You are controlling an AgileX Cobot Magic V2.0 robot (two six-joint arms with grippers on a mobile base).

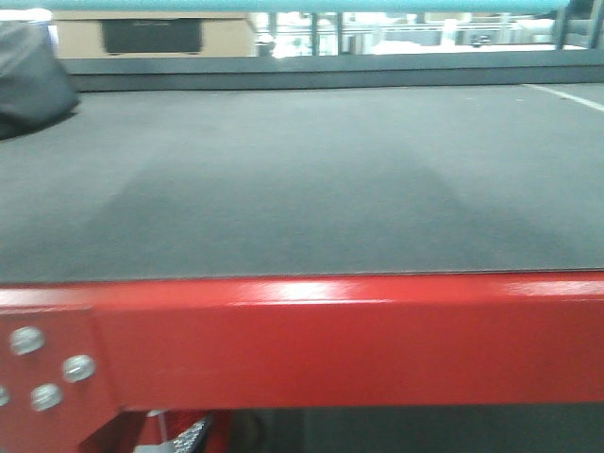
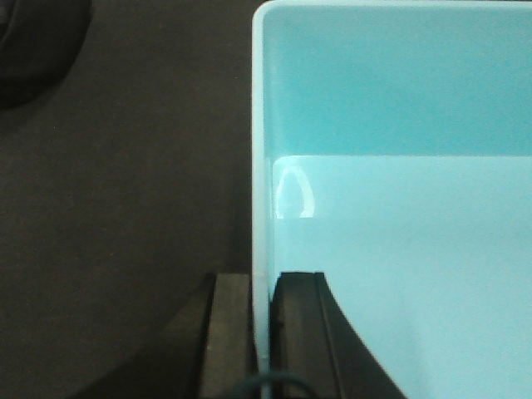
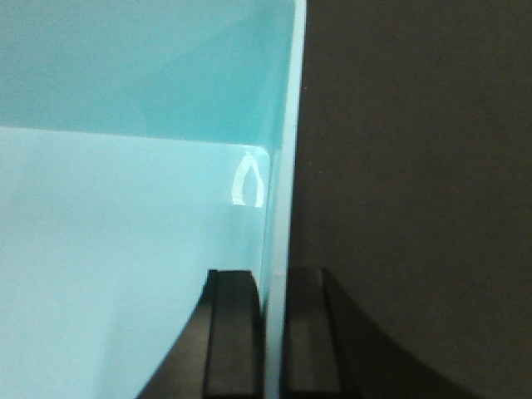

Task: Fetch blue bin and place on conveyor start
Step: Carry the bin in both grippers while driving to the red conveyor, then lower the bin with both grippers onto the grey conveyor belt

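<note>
The blue bin is a pale aqua tub. In the front view only its bottom edge point(image 1: 283, 5) shows as a teal strip along the top, above the conveyor belt point(image 1: 302, 179) and its red frame point(image 1: 330, 340). In the left wrist view my left gripper point(image 2: 264, 332) is shut on the bin's left wall point(image 2: 259, 166), one finger outside, one inside. In the right wrist view my right gripper point(image 3: 273, 332) is shut on the bin's right wall point(image 3: 287, 125) the same way. The bin's inside point(image 2: 416, 249) is empty. Dark belt lies below both walls.
A dark grey rounded object point(image 1: 28, 75) lies on the belt at far left, also in the left wrist view point(image 2: 33, 50). Silver bolts point(image 1: 47, 368) sit on the red frame's left end. A cardboard box point(image 1: 151, 38) and rails stand beyond the belt's far edge.
</note>
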